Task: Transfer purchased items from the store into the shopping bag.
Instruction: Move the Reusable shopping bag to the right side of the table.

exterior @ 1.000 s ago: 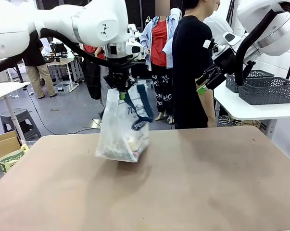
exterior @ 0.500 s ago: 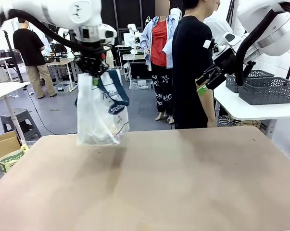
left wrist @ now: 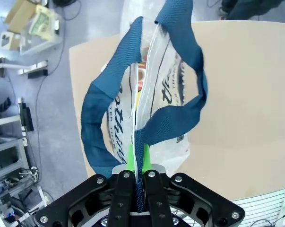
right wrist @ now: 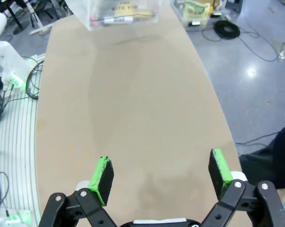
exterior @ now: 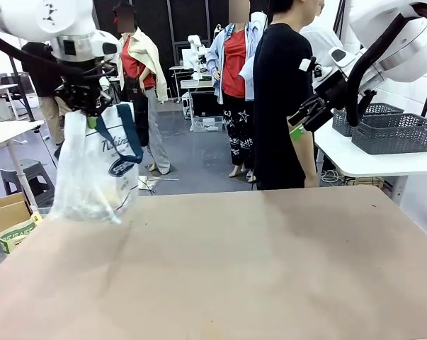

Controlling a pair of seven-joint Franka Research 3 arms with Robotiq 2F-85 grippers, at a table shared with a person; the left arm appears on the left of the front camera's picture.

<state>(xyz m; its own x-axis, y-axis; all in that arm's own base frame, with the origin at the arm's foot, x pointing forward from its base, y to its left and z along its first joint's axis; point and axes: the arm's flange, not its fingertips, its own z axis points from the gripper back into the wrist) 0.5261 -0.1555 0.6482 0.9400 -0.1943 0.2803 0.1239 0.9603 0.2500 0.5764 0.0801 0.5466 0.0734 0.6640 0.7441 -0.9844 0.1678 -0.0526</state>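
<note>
Left gripper (left wrist: 136, 163) clamped tight on a navy strap of the shopping bag (exterior: 93, 170), hanging below the fingers over the table (exterior: 270, 269). Right gripper (right wrist: 161, 175) spread wide, holding nothing.

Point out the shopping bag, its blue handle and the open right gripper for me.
shopping bag (exterior: 93, 177), front view, on its clear plastic side.
blue handle (left wrist: 97, 109), left wrist view, on the strap's left loop.
right gripper (right wrist: 162, 176), right wrist view, midway between the green fingertips.

Left claw (left wrist: 136, 158) clamped; right claw (right wrist: 161, 176) agape.
</note>
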